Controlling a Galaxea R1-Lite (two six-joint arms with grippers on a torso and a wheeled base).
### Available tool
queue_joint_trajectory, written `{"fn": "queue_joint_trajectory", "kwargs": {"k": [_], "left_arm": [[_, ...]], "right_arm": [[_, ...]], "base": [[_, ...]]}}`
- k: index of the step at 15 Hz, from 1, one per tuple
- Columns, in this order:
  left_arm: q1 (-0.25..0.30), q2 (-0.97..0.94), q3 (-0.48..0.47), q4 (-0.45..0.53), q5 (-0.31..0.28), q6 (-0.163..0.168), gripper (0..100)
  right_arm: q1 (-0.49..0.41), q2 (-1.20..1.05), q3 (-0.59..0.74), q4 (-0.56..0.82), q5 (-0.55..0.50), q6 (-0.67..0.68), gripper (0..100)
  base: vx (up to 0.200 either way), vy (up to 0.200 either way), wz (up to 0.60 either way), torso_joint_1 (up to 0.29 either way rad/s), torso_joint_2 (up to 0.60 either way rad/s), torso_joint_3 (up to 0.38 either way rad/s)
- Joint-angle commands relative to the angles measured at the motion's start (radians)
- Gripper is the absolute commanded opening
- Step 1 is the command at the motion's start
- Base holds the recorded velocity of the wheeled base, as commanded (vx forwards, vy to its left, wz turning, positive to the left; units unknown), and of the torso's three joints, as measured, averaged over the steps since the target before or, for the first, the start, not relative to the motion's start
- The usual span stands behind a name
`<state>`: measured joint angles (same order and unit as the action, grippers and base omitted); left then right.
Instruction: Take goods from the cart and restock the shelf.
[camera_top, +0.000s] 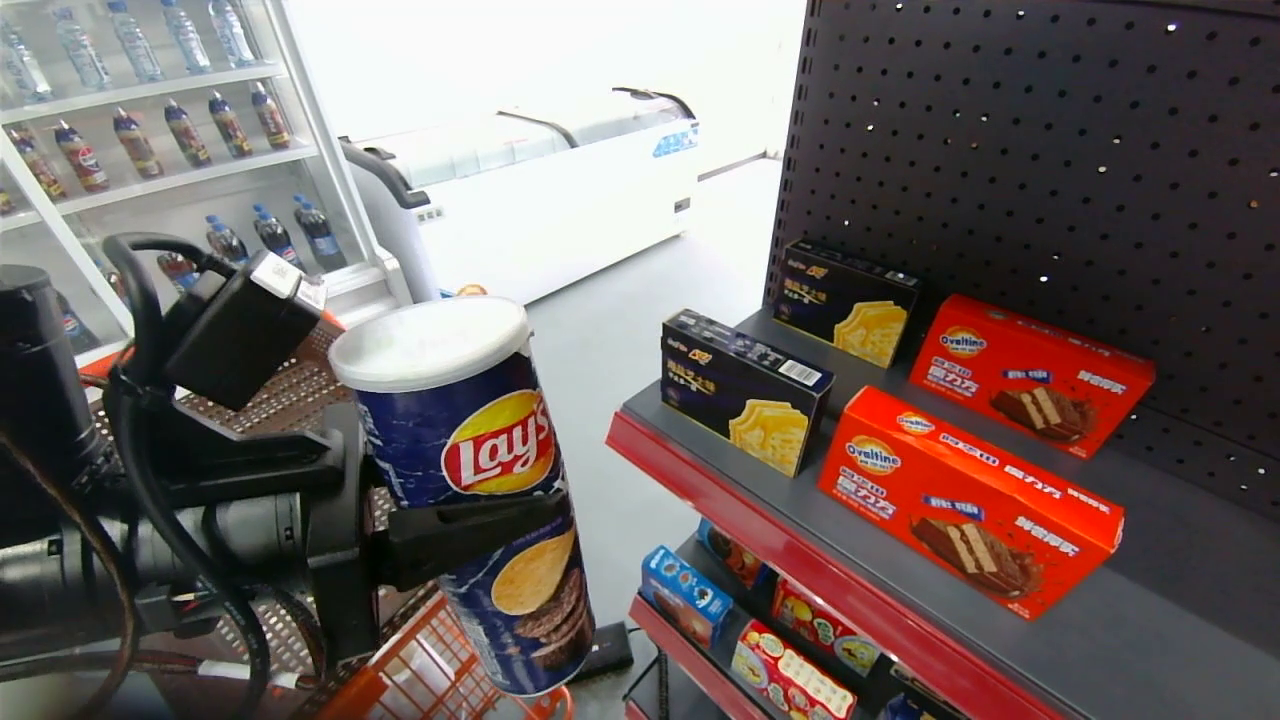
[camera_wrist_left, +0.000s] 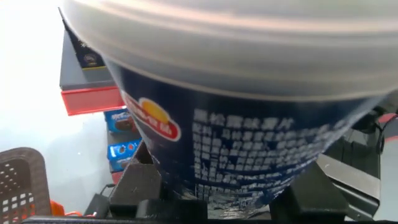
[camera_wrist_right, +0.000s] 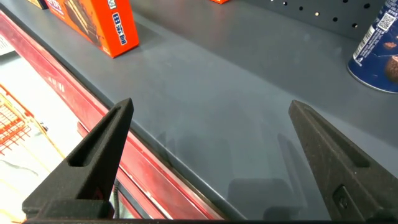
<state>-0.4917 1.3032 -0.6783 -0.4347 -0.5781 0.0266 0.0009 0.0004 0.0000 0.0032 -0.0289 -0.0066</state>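
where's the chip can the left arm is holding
In the head view it is on the left: the chip can sits slightly tilted in the left gripper, above the orange cart and apart from the shelf.

The right tool (camera_wrist_right: 211, 109) hangs with its fingers wide apart over the grey shelf (camera_wrist_right: 236, 81); an orange box (camera_wrist_right: 99, 22) and a blue can (camera_wrist_right: 378, 46) stand on it.
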Motion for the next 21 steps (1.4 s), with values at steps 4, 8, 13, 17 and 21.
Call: {"fn": "queue_joint_trajectory", "kwargs": {"k": [4, 8, 13, 17, 21], "left_arm": [[-0.054, -0.002, 0.000, 0.001, 0.000, 0.001, 0], [-0.100, -0.016, -0.004, 0.001, 0.000, 0.001, 0], [-0.157, -0.038, -0.010, 0.001, 0.003, -0.001, 0], [-0.157, -0.036, -0.009, 0.001, 0.003, -0.001, 0], [-0.154, -0.036, -0.003, 0.001, 0.003, -0.001, 0]], "right_arm": [[0.001, 0.000, 0.000, 0.000, 0.001, -0.001, 100], [0.001, 0.000, -0.002, 0.000, 0.007, -0.001, 100], [0.001, 0.000, -0.002, 0.000, 0.007, -0.001, 100], [0.001, 0.000, 0.000, 0.000, 0.007, -0.003, 100], [0.001, 0.000, 0.000, 0.000, 0.007, 0.000, 100]], "base": [[0.000, 0.000, -0.60, 0.000, 0.00, 0.002], [0.000, 0.000, -0.60, 0.005, 0.00, 0.005], [0.000, 0.000, -0.60, 0.003, 0.00, 0.002], [0.000, 0.000, -0.60, 0.002, -0.01, 0.002], [0.000, 0.000, -0.30, 0.002, 0.00, 0.001]]}}
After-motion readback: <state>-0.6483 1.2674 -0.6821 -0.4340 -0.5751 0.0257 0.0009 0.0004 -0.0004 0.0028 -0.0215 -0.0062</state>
